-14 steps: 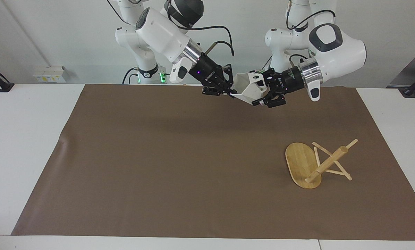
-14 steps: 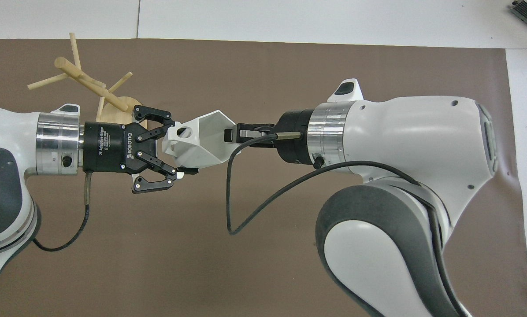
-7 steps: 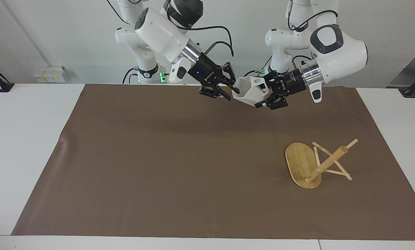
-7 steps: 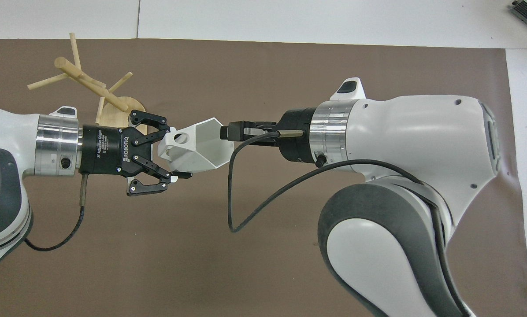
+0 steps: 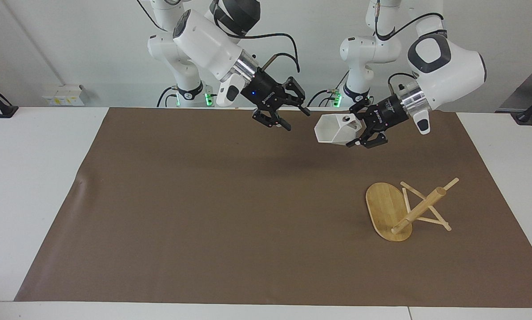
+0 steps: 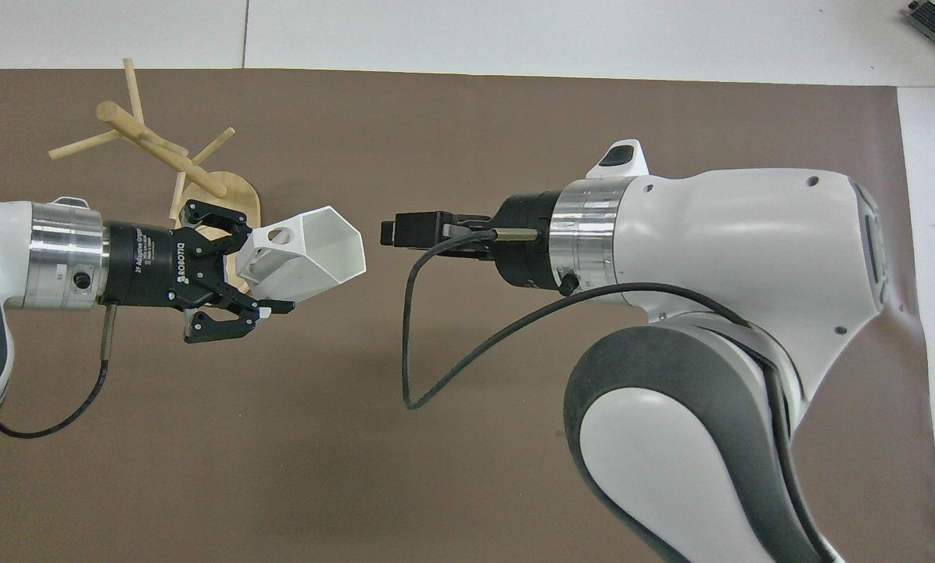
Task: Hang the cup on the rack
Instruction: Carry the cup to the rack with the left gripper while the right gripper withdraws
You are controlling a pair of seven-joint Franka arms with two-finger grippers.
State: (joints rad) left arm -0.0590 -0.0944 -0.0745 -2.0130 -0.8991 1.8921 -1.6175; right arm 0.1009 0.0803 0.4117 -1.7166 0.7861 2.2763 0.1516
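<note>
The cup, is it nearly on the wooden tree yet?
Not yet. Done: the left pincer alone holds the cup, gripping its handle end; the right pincer stands open, apart from the cup. In hand: the cup hangs on its side in the air over the brown mat. Left: the rack stands upright on the mat, and the handle still has to go over a peg.
</note>
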